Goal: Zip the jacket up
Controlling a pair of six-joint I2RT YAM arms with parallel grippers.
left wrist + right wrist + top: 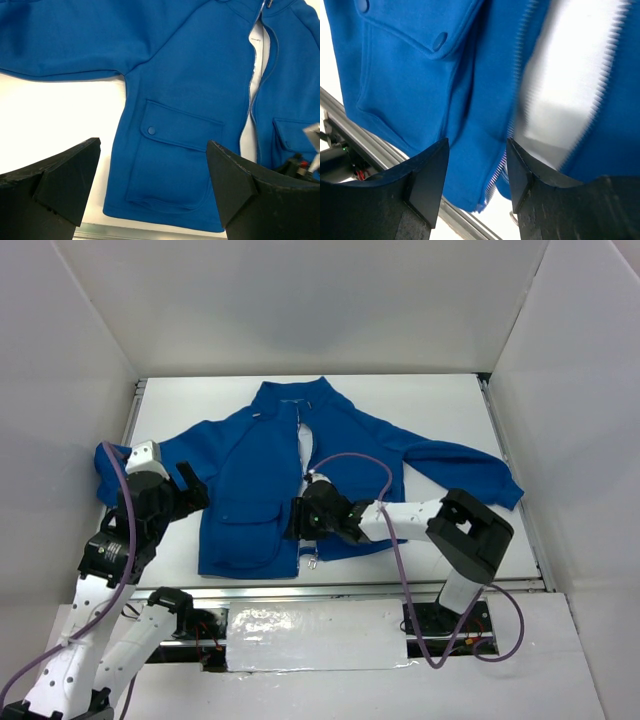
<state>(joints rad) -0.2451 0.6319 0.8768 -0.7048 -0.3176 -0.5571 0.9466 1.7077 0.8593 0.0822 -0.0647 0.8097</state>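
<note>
Right hand (477,146) over jacket (250,470) zipper (248,100), metal rail (375,152) nearby

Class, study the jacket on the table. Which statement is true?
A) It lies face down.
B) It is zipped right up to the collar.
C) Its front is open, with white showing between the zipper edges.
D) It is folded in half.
C: the jacket lies spread out face up, pockets showing, and the two sides of its zipper stand apart with white visible between them.
</note>
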